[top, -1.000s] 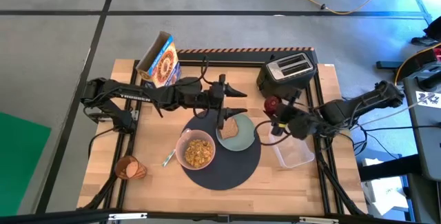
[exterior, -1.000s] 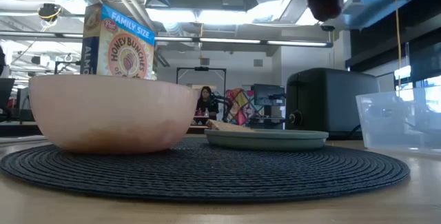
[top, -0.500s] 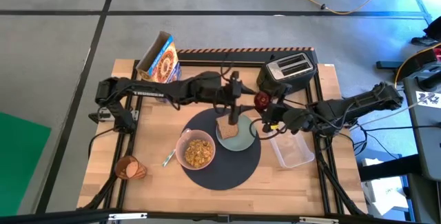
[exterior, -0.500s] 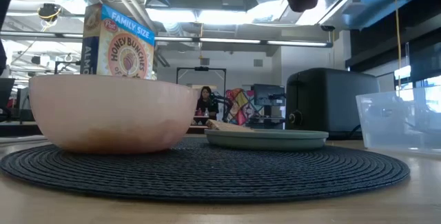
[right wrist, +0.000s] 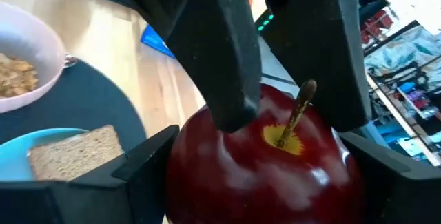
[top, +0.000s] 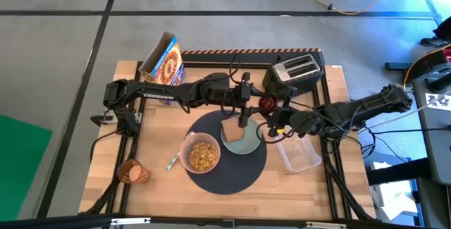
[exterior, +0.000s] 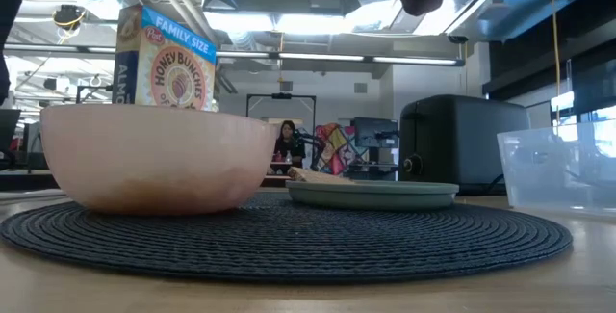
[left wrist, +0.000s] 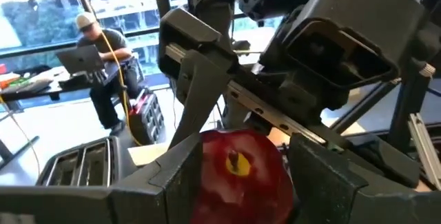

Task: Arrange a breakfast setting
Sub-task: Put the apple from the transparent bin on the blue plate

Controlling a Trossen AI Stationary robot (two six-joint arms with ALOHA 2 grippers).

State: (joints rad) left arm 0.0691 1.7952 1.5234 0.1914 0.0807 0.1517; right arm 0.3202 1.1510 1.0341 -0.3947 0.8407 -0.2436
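Note:
The red apple (top: 266,103) hangs high above the table between both grippers, over the gap between the pale-green plate (top: 248,144) and the black toaster (top: 294,72). My right gripper (right wrist: 269,182) is shut on it. My left gripper (left wrist: 241,186) reaches in from the left, with a finger on each side of it. The toast slice (top: 231,129) lies flat on the plate, which sits on the dark-grey mat (top: 232,176) beside the pink bowl (top: 203,155) of cereal. The metal spoon (top: 171,162) lies at the mat's left edge. The amber cup (top: 132,171) lies on its side near the front left. My left gripper has the apple's upper sides (left wrist: 207,176) between its two fingers, and no gap shows. The fingers come level from the table's left, one on each side of the stem (left wrist: 234,160). The apple is lifted clear, stem up. My right gripper pinches the apple's two sides (right wrist: 186,169) between its fingers, lower down than the other arm's fingers (right wrist: 231,79). It comes from the table's right, roughly level. The apple is clear of the table, stem (right wrist: 296,114) up.
A cereal box (top: 163,63) stands at the far left behind my left arm. A clear plastic tub (top: 299,155) sits on the table right of the mat, under my right arm. Bare wood shows along the near edge.
My right gripper has carried the apple up and toward the table's left, then held still. My left gripper has moved toward the table's right edge until its fingers stand around the apple.

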